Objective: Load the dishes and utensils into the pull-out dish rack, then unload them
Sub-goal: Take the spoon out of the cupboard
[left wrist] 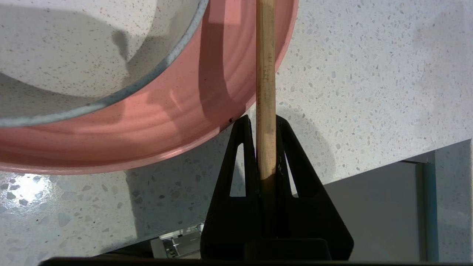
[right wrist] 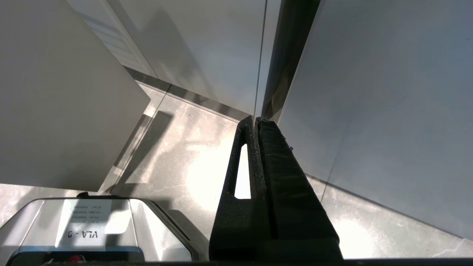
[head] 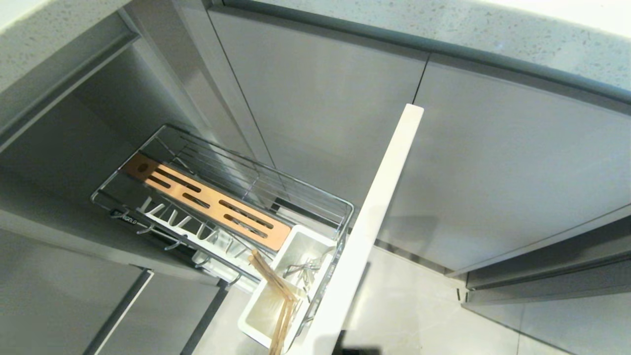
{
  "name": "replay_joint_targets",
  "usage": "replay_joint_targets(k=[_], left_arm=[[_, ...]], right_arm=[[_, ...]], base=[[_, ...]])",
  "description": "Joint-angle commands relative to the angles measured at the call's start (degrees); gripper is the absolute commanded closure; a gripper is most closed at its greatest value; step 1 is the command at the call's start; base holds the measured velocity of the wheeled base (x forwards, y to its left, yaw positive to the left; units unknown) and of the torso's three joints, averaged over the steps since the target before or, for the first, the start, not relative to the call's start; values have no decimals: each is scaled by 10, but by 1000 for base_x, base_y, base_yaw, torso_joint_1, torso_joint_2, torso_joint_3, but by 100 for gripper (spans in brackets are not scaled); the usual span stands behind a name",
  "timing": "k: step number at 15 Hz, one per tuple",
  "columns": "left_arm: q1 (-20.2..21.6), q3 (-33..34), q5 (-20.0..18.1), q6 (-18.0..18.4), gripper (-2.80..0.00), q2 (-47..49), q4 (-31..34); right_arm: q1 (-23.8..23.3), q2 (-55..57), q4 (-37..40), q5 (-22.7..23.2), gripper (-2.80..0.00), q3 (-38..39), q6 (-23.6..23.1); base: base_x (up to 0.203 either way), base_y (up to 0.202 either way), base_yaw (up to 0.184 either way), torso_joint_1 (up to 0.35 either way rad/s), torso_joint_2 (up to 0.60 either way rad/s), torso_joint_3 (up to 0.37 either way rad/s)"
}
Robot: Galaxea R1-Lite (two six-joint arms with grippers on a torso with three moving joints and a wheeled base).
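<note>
chopstick of light-brown wood sits clamped between the black fingers of the left gripper above the speckled grey stone counter, its far end crossing the pale-pink round plate that holds a white speckled bowl at about ten o'clock. right gripper hangs pressed closed and empty over the pale floor. in the head view the chrome wire pull-out dish rack stands drawn out, with more wooden chopsticks in its white utensil tub at six o'clock
</note>
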Motion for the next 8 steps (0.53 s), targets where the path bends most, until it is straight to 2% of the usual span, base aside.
replay_joint_targets(k=[1, 8], left_arm=[[1, 2, -2, -3, 0, 3, 3], [4, 5, -2, -13, 0, 1, 2]], right_arm=[[0, 0, 0, 0, 0, 1, 0], [0, 0, 0, 0, 0, 1, 0]], base=[[0, 0, 0, 0, 0, 0], [0, 0, 0, 0, 0, 0]])
